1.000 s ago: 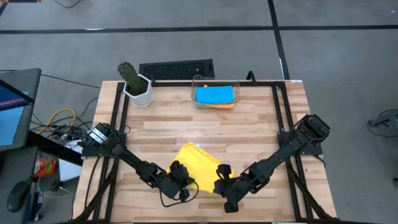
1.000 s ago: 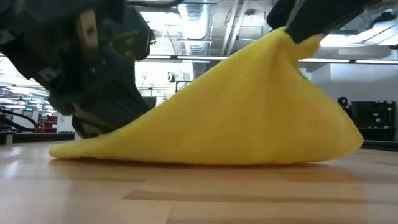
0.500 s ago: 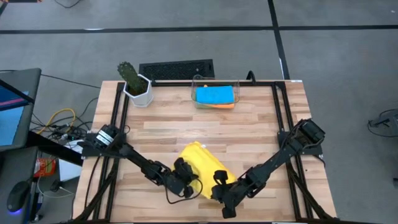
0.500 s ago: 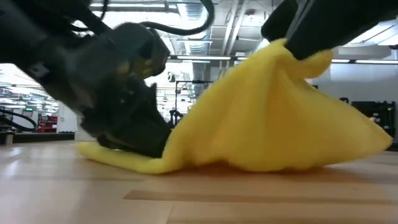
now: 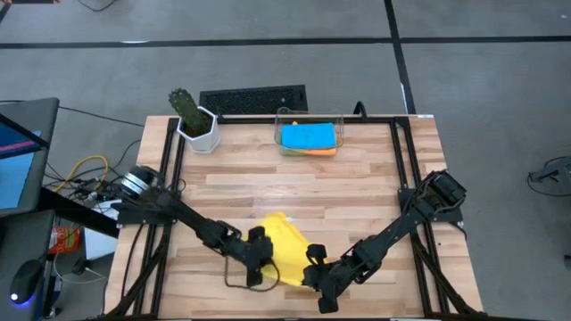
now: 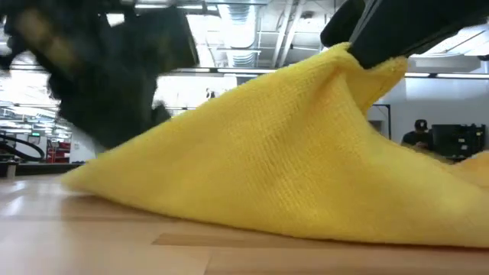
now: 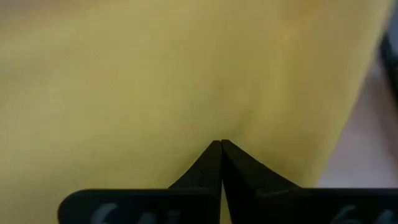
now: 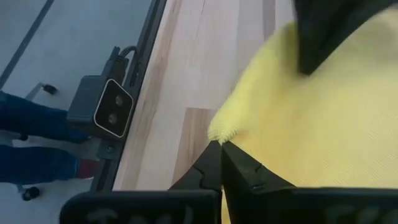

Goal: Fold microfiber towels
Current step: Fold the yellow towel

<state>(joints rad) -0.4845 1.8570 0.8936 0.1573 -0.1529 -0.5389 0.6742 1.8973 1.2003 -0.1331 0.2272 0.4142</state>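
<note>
Yellow microfiber towel (image 5: 287, 248) lies bunched at the near edge of the wooden surface (image 5: 357, 187), between both arms. Left pincer (image 5: 256, 267) is fully closed, sweeping over the towel with nothing pinched. Right pincer (image 5: 314, 275) is nearly closed, gripping a raised corner of the same cloth. No legible writing seen.

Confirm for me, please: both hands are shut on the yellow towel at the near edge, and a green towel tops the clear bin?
Not quite: the high view shows a blue towel topping the clear bin. Also, only the right hand is shut on the yellow towel; the left hand is shut but holds none of it.
</note>
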